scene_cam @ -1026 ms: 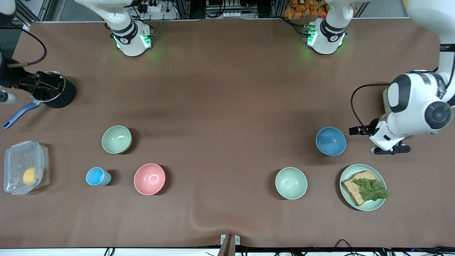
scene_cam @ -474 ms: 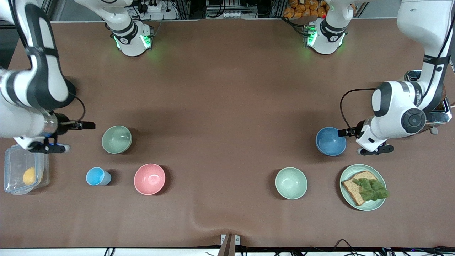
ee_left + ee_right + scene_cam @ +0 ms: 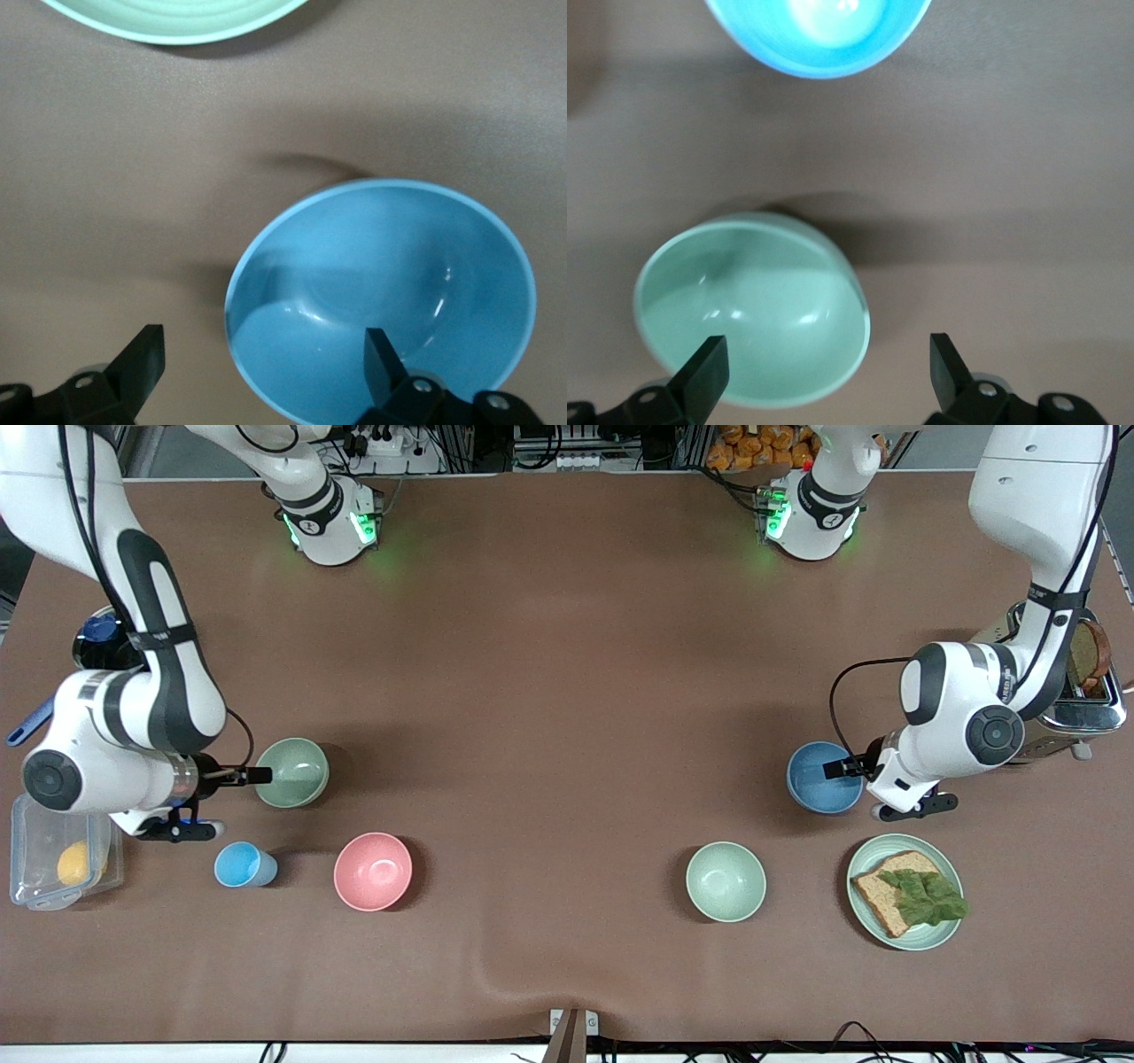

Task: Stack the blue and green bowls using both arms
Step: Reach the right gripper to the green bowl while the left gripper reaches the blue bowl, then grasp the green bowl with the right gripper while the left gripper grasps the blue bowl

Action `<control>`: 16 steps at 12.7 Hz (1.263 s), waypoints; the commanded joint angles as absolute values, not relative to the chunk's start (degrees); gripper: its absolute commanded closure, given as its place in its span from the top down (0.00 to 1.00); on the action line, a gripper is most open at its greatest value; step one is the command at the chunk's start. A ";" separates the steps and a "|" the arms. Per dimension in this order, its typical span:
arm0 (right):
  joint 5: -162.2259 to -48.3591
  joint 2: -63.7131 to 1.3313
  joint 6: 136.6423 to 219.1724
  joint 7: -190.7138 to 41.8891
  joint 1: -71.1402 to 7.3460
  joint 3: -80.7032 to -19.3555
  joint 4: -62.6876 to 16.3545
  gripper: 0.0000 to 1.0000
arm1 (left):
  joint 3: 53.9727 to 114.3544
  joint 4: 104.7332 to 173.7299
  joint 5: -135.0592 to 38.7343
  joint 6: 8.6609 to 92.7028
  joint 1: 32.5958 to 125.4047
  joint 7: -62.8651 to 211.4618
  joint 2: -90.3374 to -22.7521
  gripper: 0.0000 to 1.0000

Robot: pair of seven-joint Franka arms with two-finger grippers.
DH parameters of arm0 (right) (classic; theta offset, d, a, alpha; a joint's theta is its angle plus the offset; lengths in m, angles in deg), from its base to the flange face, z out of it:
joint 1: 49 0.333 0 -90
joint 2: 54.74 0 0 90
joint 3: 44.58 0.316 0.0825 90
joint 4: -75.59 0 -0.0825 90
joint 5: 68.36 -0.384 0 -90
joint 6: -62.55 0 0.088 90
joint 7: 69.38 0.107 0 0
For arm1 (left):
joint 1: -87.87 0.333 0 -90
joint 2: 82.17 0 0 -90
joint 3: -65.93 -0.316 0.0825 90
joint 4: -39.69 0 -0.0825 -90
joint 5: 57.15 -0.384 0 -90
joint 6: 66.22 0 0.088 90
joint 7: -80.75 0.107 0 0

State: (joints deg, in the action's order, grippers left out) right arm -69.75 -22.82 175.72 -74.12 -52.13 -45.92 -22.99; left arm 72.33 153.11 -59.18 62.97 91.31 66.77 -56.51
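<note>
Swung in from both ends of the table since a second ago, with the bowls unmoved: right gripper (image 3: 252,776) away from the black pot (image 3: 99,640) at its end and now at the rim of the green bowl (image 3: 291,772); left gripper (image 3: 837,769) shifted inward and now over the edge of the blue bowl (image 3: 824,778).

Green bowl upright on the brown table (image 3: 549,691) toward the right arm's end, farther from the front camera than the pink bowl (image 3: 373,872) and the small light-blue cup (image 3: 244,864); seen from the right wrist view as green bowl (image 3: 751,310) with one of the spread fingers (image 3: 704,372) low over its rim and the other well clear over bare table; nothing gripped; cup (image 3: 819,31) near the bowl.

Blue bowl upright toward the left arm's end, farther from the front camera than the mint-green bowl (image 3: 726,881) and the plate (image 3: 866,934) with bread and lettuce; toaster (image 3: 1076,691) beside the left arm. From the left wrist view, blue bowl (image 3: 381,297) straddled at its rim by the parted fingers (image 3: 385,363), one inside and one outside; no contact visible.

Clear lidded box (image 3: 53,850) with a yellow item at the right arm's end, beside that arm.
</note>
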 commanded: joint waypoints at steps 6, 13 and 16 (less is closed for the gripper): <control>-73.54 -17.39 176.37 -78.61 -53.48 -45.81 -22.32 1.00 | 72.34 152.99 -59.79 64.21 91.21 65.46 -55.63 0.62; -75.56 -17.48 176.28 -78.78 -53.92 -45.81 -23.02 0.18 | 72.34 152.72 -60.05 64.56 91.21 65.46 -55.18 0.15; -75.65 -17.57 176.11 -78.87 -53.92 -45.81 -23.02 0.18 | 72.34 152.72 -60.05 64.56 91.21 65.46 -55.18 0.00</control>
State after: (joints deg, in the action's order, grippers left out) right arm -74.53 -17.44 176.51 -77.74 -52.92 -46.36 -23.08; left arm 72.45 152.79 -59.17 64.01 91.27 66.77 -55.65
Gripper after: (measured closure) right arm 0.665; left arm 0.956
